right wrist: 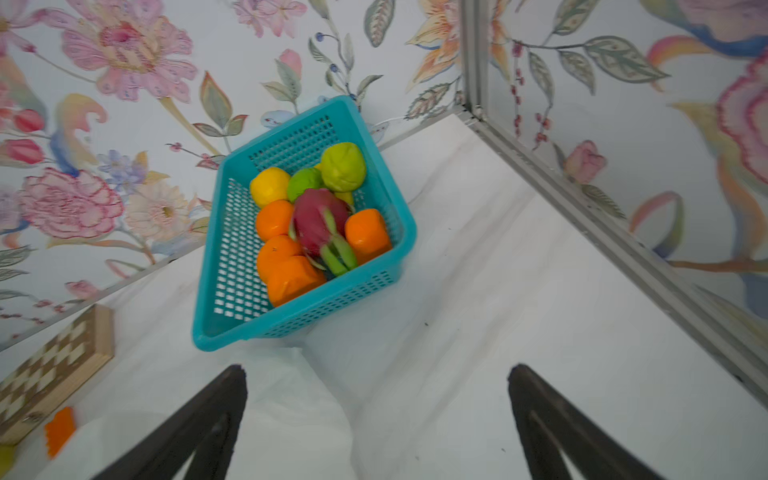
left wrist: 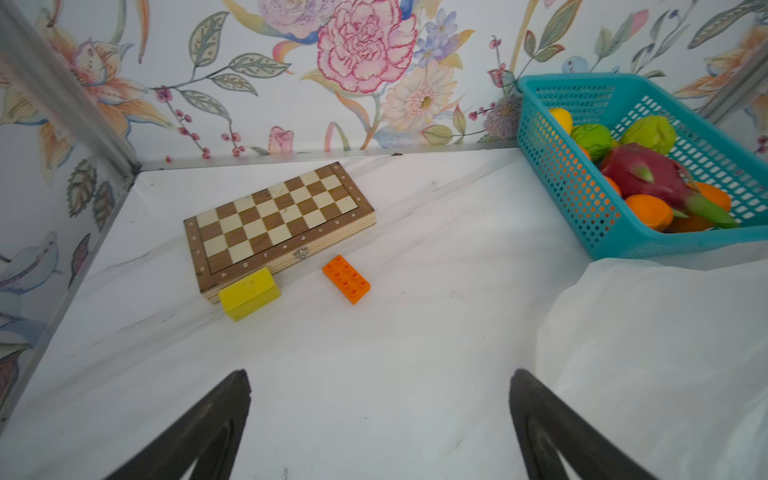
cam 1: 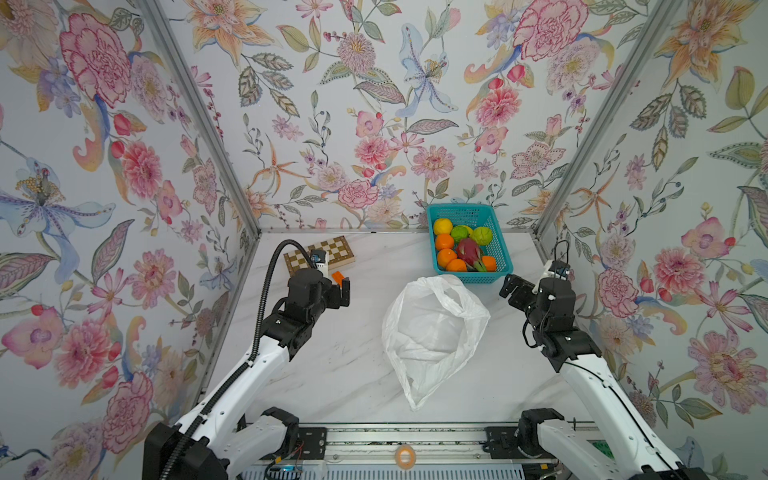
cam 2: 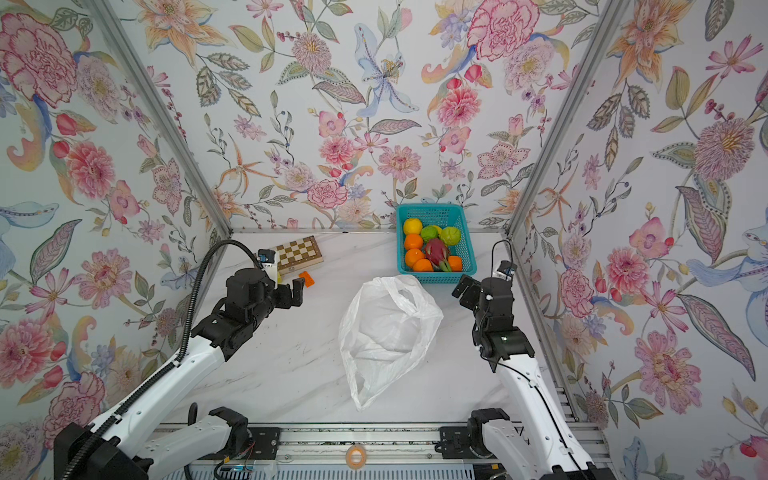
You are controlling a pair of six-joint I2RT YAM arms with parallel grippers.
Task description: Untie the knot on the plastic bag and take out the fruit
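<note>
- The plastic bag (cam 1: 434,332) lay slack and crumpled near the middle of the surface (cam 1: 324,374). Its open mouth faced up and a narrow handle end pointed toward the robot's base.
- The bag's far edge came right up to the near wall of the teal basket (cam 1: 432,245), which stood at the back of the surface, right of centre.
- The fruit (cam 1: 463,249) sat in that basket, not in the bag. A pink-red dragon fruit (right wrist: 320,222) lay among several oranges, with two green pieces and a yellow one behind it.
- The left end effector (cam 1: 341,293) hung above the surface to the left of the bag. Its jaws were spread wide with nothing between them, and the left wrist view showed only bare surface in the gap.
- The right end effector (cam 1: 514,289) hung beside the basket's near right corner, just past the bag's mouth, jaws likewise wide and empty.
- A folded chessboard (cam 1: 336,249) lay at the far left. An orange block (left wrist: 346,279) lay near its front edge, and a yellow block (left wrist: 249,293) sat against it.
</note>
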